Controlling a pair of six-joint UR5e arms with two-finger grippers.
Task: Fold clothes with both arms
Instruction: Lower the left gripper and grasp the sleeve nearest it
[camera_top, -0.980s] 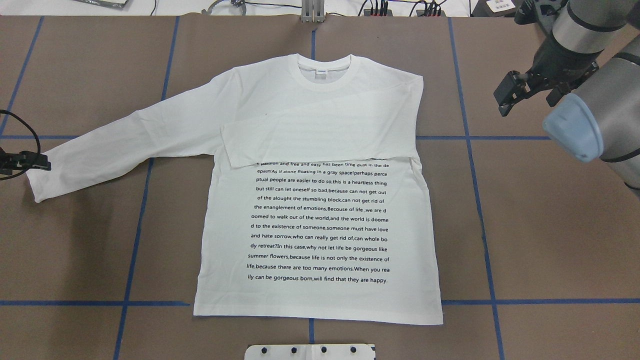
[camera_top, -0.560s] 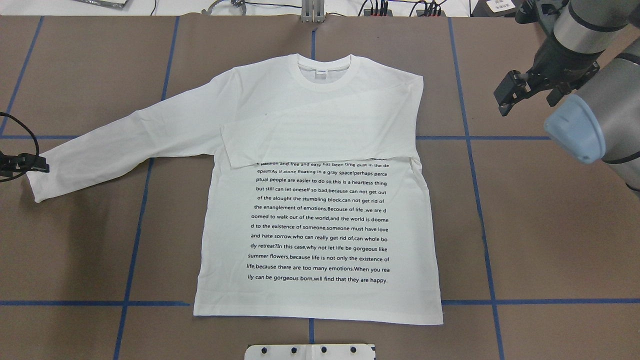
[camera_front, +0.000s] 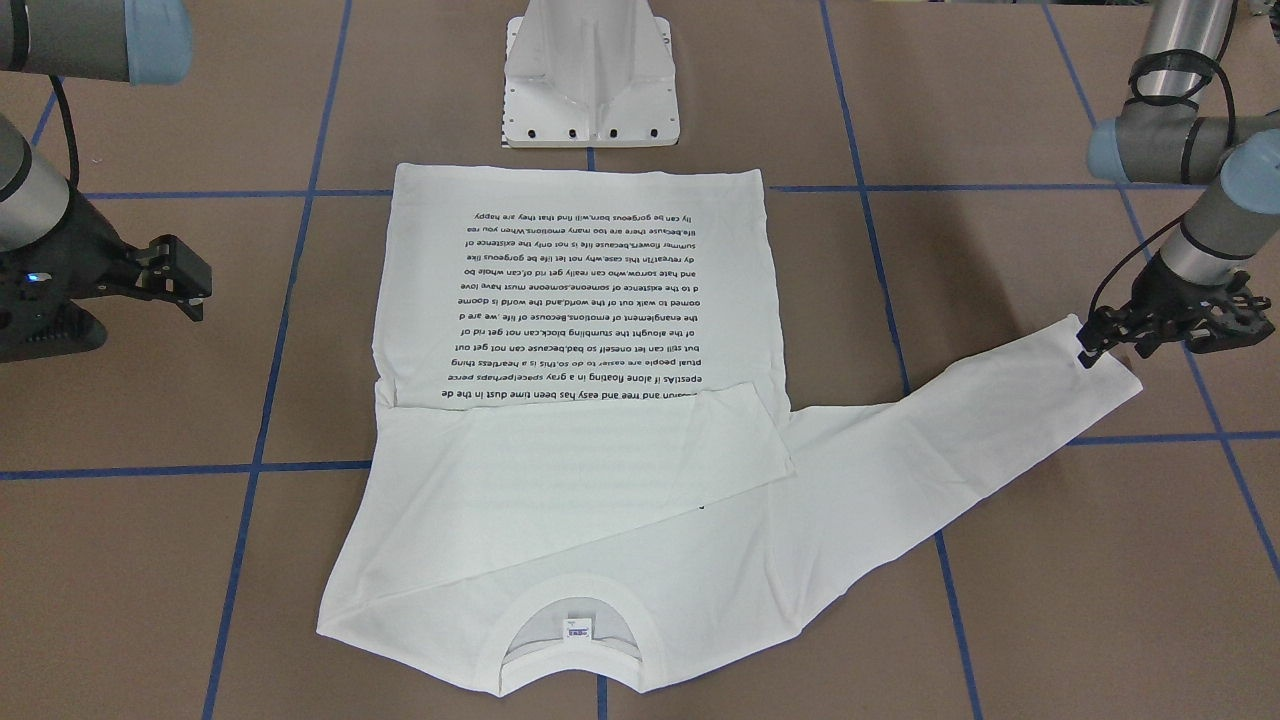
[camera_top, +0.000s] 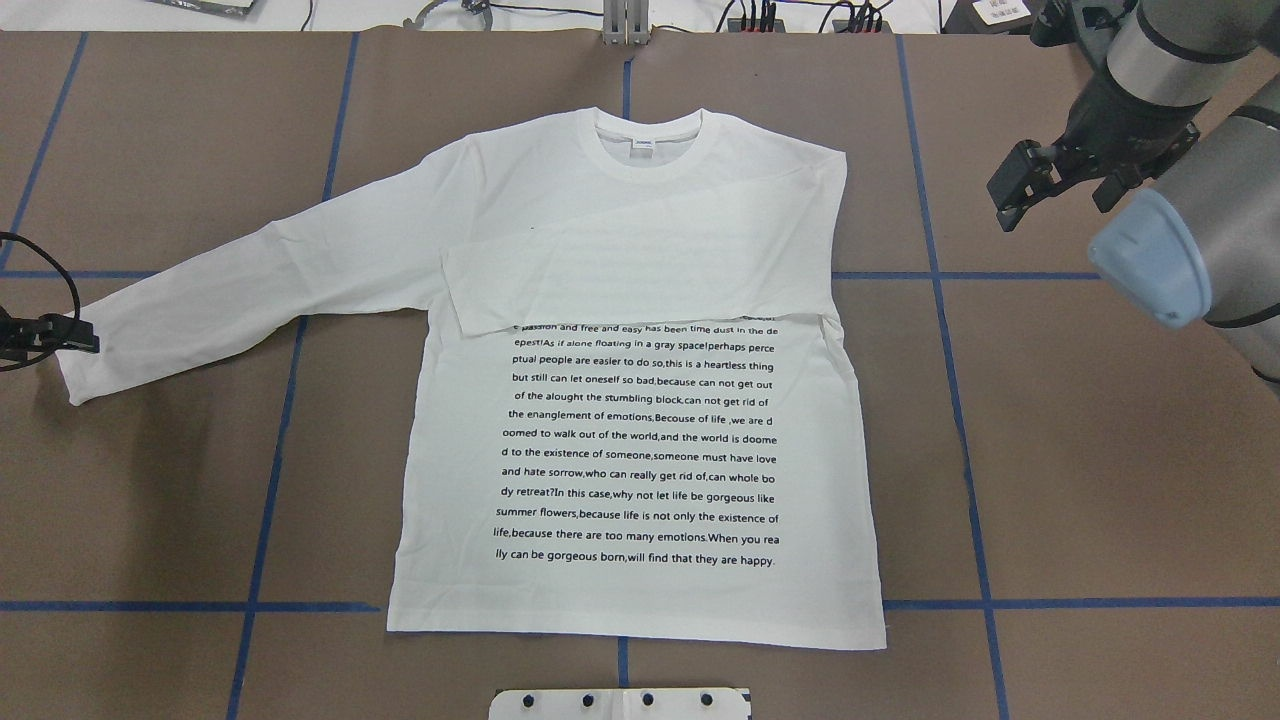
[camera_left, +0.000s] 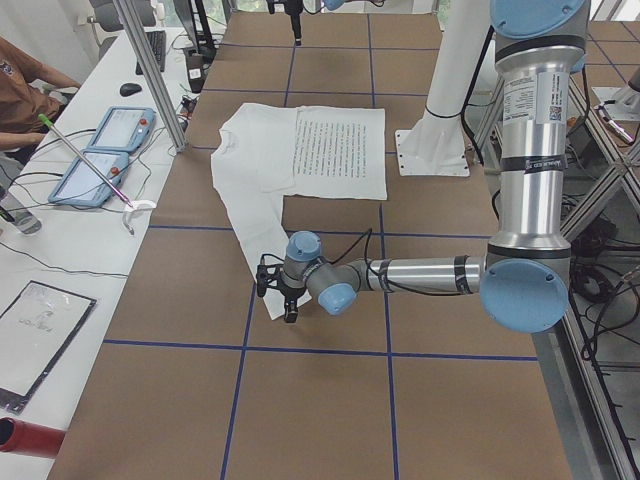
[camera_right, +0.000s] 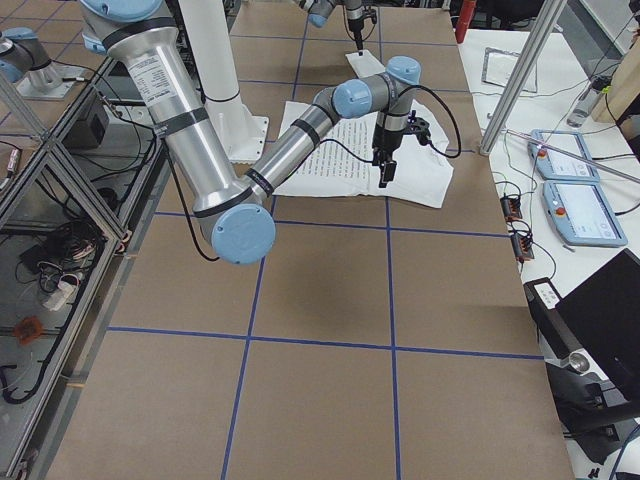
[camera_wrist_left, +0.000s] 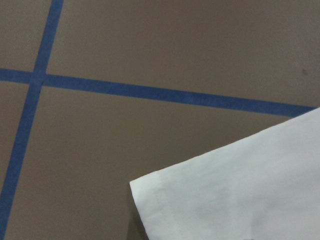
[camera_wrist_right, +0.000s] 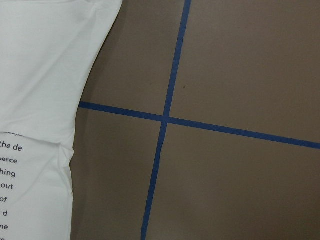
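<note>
The white long-sleeved T-shirt lies flat on the brown table, printed text up, collar at the far side. The sleeve on my right side is folded across the chest. The other sleeve stretches out to my left, and its cuff rests flat on the table. My left gripper sits low at that cuff's corner and looks open; the left wrist view shows the cuff lying loose. My right gripper hangs open and empty above bare table, to the right of the shirt's shoulder.
The white pedestal base stands at the near edge by the shirt's hem. Blue tape lines grid the table. In the exterior left view, a desk with two tablets and a seated person are beyond the far edge.
The left gripper has shifted slightly along the cuff end of the outstretched sleeve. The right arm has not moved. The shirt lies as before.
</note>
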